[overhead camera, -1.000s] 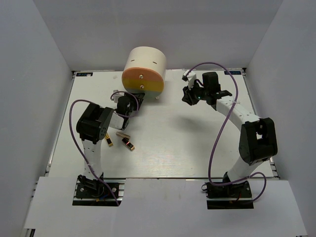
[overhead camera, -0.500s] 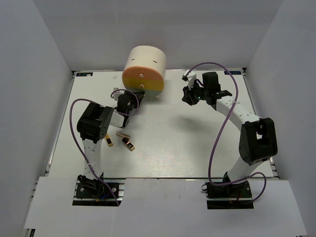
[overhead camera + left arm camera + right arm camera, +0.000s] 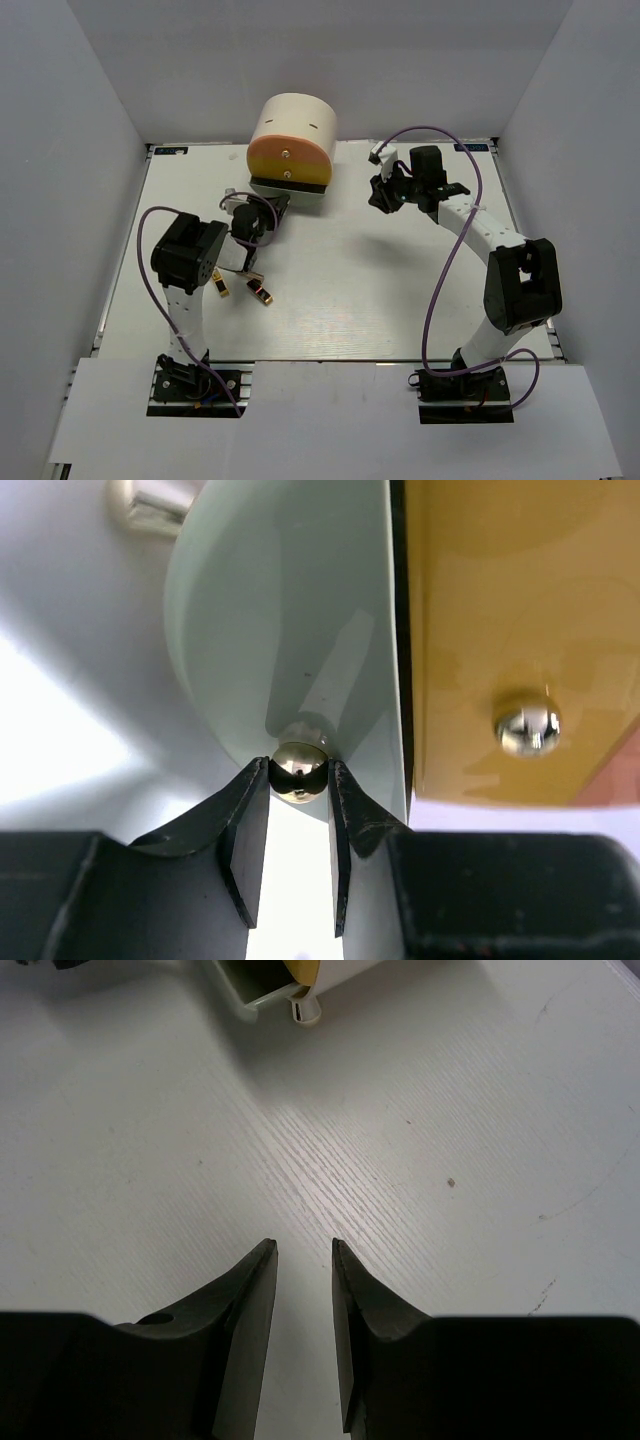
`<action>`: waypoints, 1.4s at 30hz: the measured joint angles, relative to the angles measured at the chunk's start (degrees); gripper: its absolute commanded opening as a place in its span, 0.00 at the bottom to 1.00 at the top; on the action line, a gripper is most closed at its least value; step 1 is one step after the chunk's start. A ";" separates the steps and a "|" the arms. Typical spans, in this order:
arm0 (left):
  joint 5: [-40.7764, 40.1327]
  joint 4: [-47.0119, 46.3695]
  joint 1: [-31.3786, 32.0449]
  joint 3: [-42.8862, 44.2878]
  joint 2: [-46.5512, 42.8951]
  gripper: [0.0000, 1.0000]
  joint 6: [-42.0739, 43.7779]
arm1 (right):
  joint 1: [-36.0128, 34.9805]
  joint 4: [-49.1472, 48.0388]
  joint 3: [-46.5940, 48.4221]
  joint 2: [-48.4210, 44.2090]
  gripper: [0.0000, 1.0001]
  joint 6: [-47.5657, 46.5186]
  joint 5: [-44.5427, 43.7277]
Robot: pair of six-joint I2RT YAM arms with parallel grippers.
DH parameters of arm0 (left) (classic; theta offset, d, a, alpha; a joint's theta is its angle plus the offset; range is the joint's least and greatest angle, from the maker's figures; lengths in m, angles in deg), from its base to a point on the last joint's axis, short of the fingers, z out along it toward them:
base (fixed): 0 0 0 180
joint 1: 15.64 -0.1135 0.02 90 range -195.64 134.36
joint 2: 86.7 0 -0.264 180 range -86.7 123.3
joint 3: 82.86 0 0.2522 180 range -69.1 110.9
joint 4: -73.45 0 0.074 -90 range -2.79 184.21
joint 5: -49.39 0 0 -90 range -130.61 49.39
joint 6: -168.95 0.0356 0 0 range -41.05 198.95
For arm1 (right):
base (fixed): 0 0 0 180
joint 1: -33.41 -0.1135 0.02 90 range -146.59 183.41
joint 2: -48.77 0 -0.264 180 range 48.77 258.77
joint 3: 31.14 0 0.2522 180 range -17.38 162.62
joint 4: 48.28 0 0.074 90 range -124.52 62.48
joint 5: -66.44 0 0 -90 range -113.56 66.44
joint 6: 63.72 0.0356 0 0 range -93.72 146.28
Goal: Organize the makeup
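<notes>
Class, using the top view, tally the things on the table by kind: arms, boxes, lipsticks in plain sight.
Arms: 2
Box: 1
Lipsticks: 2 (cannot tell whether a third lies under the left arm)
Total: 5

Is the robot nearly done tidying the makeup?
No, just starting. Done: the box's bottom drawer stands partly open. In hand: the left gripper is shut on that drawer's knob. Left: the lipsticks lie loose on the table, and the right gripper is open and empty.
</notes>
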 measured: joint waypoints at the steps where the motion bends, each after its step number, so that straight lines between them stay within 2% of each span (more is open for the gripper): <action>1: 0.13 -0.72 0.00 -1.33 -0.59 0.09 -0.07 | 0.00 -0.02 0.00 0.00 0.34 0.02 0.02; 5: 0.76 -2.56 0.02 -5.22 -2.62 0.15 -0.07 | 0.00 0.00 0.00 0.00 0.35 0.00 0.28; 7: 1.03 -2.86 0.02 -6.08 -3.08 0.15 -0.07 | 0.00 0.00 0.00 0.00 0.36 0.00 0.66; 8: 1.16 -2.89 0.02 -6.38 -3.34 0.18 -0.07 | 0.00 0.02 0.00 0.00 0.37 -0.04 0.90; 9: 1.25 -2.71 0.02 -6.73 -3.72 0.35 -0.04 | 0.00 0.04 0.00 0.00 0.39 -0.07 1.14; 12: 2.23 -1.18 0.00 -7.08 -4.74 0.58 0.22 | 0.00 0.26 0.00 0.00 0.45 -0.52 2.23; 14: 3.34 -0.26 -0.09 -7.08 -5.16 0.65 0.33 | 0.00 0.70 0.02 0.00 0.52 -1.31 3.43; 16: 4.09 1.53 -0.09 -7.08 -6.08 0.71 0.48 | 0.00 1.31 0.02 0.00 0.55 -2.19 4.96; 21: 5.75 11.04 -0.09 -5.53 -11.91 0.71 2.86 | -0.11 3.41 0.02 -0.02 0.57 -4.90 9.97; 24: 6.69 18.84 -0.09 -3.54 -17.00 0.67 5.33 | -0.22 5.11 0.02 -0.02 0.47 -6.95 13.25; 25: 6.78 21.86 -0.09 -3.08 -19.10 0.62 6.34 | -0.35 5.60 0.02 -0.04 0.42 -8.00 14.47; 26: 6.78 24.65 -0.09 -2.93 -21.35 0.56 7.48 | -0.55 6.08 0.02 -0.04 0.30 -8.96 15.63; 27: 6.75 27.30 -0.09 -2.93 -23.61 0.49 8.41 | -0.74 6.78 0.02 -0.13 0.24 -10.27 17.00; 28: 6.67 30.34 -0.09 -3.04 -26.32 0.38 9.99 | -0.92 7.67 0.02 -0.22 0.16 -11.74 18.49; 29: 6.40 32.59 -0.09 -3.13 -28.83 0.20 11.04 | -1.20 8.50 0.02 -0.31 0.04 -13.03 19.71; 30: 6.14 35.23 -0.09 -3.13 -31.30 0.13 12.04 | -1.73 9.46 0.04 -0.39 0.00 -14.58 21.03; 32: 5.35 41.72 -0.17 -3.10 -36.81 0.00 15.13 | -3.26 11.39 0.09 -0.44 0.00 -17.16 23.28; 36: 4.66 56.52 -0.83 -0.94 -43.58 0.00 19.63 | -9.49 13.75 0.13 -0.39 0.00 -20.50 24.63; 39: 3.48 67.14 -1.07 -0.76 -46.69 0.01 21.18 | -16.24 12.98 0.15 0.22 0.15 -19.58 23.15; 40: 2.89 70.01 -1.14 -1.38 -48.06 0.08 21.35 | -18.40 11.96 0.17 0.76 0.20 -18.75 22.08; 41: 1.90 73.26 -1.18 -2.47 -50.05 0.18 21.42 | -20.55 10.64 0.26 1.55 0.31 -17.53 20.70; 42: 0.72 76.89 -1.18 -3.54 -52.41 0.40 21.33 | -22.56 9.16 0.35 2.54 0.35 -15.85 19.30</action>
